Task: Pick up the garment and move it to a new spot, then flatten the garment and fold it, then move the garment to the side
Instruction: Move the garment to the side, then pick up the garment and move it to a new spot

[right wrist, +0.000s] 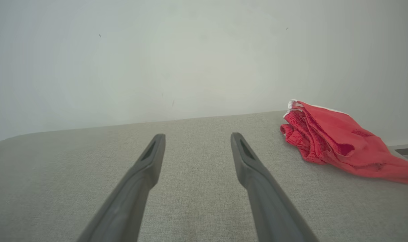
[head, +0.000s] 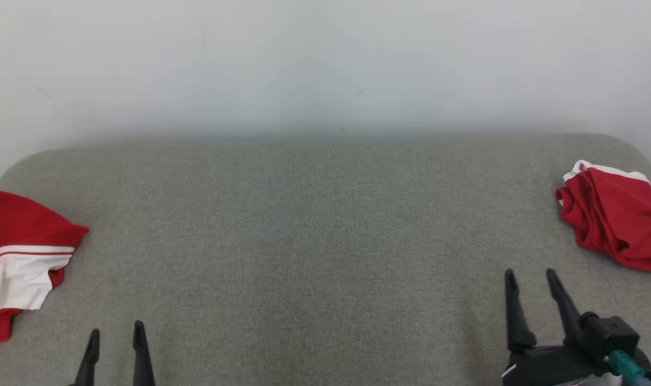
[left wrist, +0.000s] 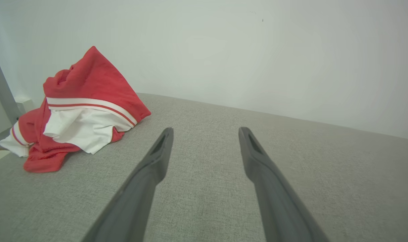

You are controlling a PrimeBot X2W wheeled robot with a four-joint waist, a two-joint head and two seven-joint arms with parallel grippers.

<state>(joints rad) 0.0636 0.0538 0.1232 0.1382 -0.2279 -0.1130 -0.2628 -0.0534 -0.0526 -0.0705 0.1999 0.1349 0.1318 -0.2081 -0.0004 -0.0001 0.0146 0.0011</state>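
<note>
- A red and white garment (head: 20,257) lies crumpled at the far left edge of the grey fabric surface (head: 314,241), partly cut off by the head view's left border. In the left wrist view it (left wrist: 89,90) is heaped up in a peak, with a white panel and a thin red stripe showing on its near side.
- A second, all-red garment (head: 614,220) with a white trim edge lies bunched at the right edge of the surface, further back than the first. In the right wrist view it (right wrist: 334,141) is creased and low, resting by the surface's right rim.
- The two garments are well apart, with the broad middle of the surface between them.
- The left claw (head: 116,329) is at the near left, fingers apart and holding nothing, near the red and white garment but not touching it (left wrist: 206,131).
- The right claw (head: 530,274) is at the near right, fingers also apart and holding nothing, near the red garment but clear of it (right wrist: 197,135).
- A plain pale wall (head: 325,64) stands behind the surface's far edge.
</note>
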